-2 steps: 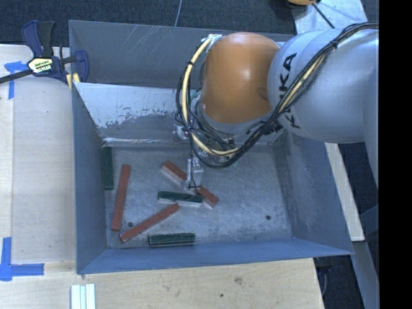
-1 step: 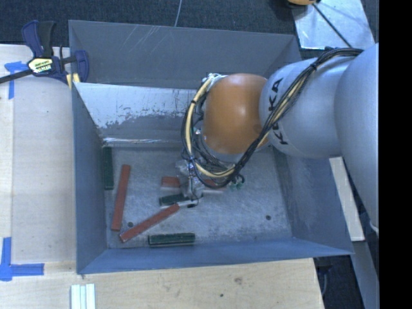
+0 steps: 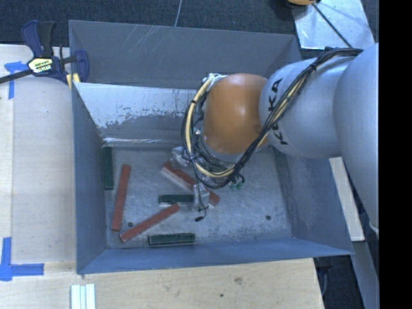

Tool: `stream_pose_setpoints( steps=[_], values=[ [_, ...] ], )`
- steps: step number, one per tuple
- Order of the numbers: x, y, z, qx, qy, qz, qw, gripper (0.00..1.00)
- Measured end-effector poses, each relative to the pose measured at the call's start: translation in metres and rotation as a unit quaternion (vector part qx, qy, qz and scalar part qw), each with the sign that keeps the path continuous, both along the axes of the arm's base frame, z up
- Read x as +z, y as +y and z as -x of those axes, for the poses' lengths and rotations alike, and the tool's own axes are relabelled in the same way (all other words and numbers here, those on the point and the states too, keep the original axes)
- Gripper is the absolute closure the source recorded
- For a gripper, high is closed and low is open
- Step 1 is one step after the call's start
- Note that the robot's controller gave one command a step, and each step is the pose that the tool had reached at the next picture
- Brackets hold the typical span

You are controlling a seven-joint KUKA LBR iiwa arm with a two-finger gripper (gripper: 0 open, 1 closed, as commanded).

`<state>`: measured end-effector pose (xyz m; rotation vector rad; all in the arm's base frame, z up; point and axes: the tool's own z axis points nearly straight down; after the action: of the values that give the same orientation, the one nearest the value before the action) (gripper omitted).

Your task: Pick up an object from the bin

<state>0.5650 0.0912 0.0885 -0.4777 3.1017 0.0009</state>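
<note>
Near the middle of the bin point(image 3: 87, 172) floor, the gripper point(image 3: 201, 205) hangs low under the arm's orange cover. Its tip is just beside the right end of a short dark green stick point(image 3: 172, 199) and close to a reddish-brown stick point(image 3: 182, 174) lying slanted just behind it. Cables and the cover hide the tip, so I cannot tell whether the gripper is open or closed, nor whether it touches either stick. Both look like thin, flat, stiff bars, probably light and hard, unlikely to bend or break, though smooth sides might slip. The green one lies flat with the end of another reddish-brown stick against its front long side near the middle, so taking it across the narrow width clear of that end seems soundest. More sticks of both colours lie scattered to the left and front
</note>
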Motion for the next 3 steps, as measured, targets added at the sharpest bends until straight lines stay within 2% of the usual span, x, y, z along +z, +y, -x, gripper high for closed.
stream_pose_setpoints(
  steps=[1,2,3],
  values=[
    [0.000,0.000,0.000,0.000,0.0001,0.000,1.0000,0.00],
    [-0.013,0.003,-0.007,0.165,-0.0049,0.000,0.9863,1.00],
    [-0.013,0.003,-0.007,0.164,-0.0048,0.000,0.9864,1.00]
  ],
)
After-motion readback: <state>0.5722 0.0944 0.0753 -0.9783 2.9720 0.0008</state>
